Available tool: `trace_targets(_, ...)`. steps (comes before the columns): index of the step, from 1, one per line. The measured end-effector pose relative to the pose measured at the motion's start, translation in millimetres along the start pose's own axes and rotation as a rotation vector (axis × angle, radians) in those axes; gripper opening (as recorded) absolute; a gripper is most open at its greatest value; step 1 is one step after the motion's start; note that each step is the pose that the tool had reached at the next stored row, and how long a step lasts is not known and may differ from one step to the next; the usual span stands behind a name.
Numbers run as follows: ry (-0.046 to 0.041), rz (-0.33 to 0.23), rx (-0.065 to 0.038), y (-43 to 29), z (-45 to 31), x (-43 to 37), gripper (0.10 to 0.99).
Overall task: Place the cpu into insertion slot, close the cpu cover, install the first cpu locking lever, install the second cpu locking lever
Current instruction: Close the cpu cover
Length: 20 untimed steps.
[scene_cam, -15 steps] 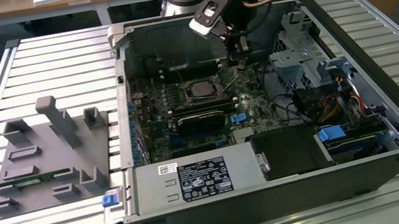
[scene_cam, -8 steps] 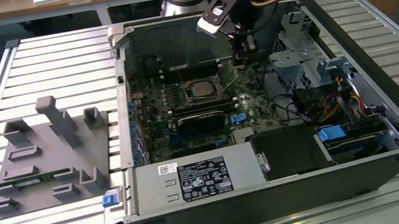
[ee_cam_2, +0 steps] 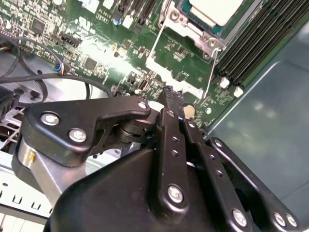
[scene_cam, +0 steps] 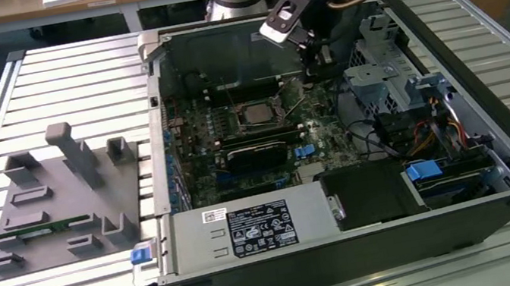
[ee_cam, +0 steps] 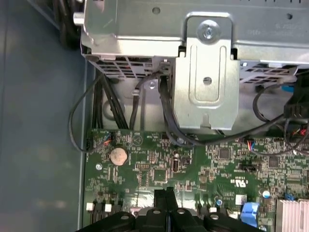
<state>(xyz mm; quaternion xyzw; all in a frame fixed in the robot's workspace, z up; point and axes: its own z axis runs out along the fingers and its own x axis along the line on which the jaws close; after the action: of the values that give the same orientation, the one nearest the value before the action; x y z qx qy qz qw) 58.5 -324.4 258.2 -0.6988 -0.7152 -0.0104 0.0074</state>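
Note:
The cpu (scene_cam: pixel 256 114) (ee_cam_2: pixel 215 9), a pale silver square, lies in the insertion slot (ee_cam_2: pixel 182 17) on the green motherboard inside the open computer case. The cpu cover (ee_cam_2: pixel 181 82), a thin silver frame, is swung open away from the chip, and bare board shows through its window. My gripper (scene_cam: pixel 313 71) (ee_cam_2: pixel 170 94) (ee_cam: pixel 166 192) reaches down into the case just beyond the cover's outer edge. Its black fingers (ee_cam_2: pixel 166 121) are shut together with nothing visible between them, their tips right at that edge.
A silver drive cage (ee_cam: pixel 203 72) (scene_cam: pixel 378 77) with black cables stands close beside the gripper. Black memory slots (ee_cam_2: pixel 256 38) flank the socket. A power supply (scene_cam: pixel 248 228) fills the case's near end. A grey fixture block (scene_cam: pixel 60 204) sits at the exterior view's left.

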Motion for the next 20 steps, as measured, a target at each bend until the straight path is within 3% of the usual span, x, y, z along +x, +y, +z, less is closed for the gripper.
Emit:
trace_targets(6,0.0001,0.0,0.004,6.1,5.1,0.1,0.106)
trace_targets(12,0.0001,0.0,0.004,6.5,13.2,-0.1,0.106)
trace_targets(20,0.0003,0.0,0.004,4.9,14.3,-0.1,0.106)
